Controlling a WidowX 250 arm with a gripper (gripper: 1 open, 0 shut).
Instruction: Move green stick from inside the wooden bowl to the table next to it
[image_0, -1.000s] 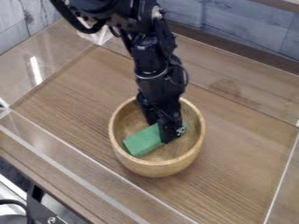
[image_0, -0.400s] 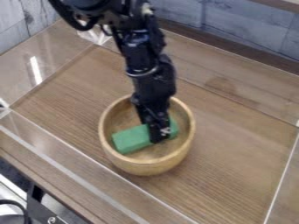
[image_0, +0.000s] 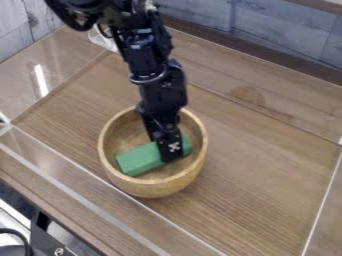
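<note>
Green stick (image_0: 150, 156) lies inside the wooden bowl (image_0: 155, 181), beneath the arm's jaws (grip unclear, cannot tell).

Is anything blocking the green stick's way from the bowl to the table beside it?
Only the wooden bowl's own raised rim, which the green stick must be lifted over. The table around the bowl shows nothing else. The gripper is already down at the stick.

Even, soft indoor light; pale glare streaks the acrylic walls (image_0: 54, 62) far left; the whole picture is low-resolution, slightly blurred.
</note>
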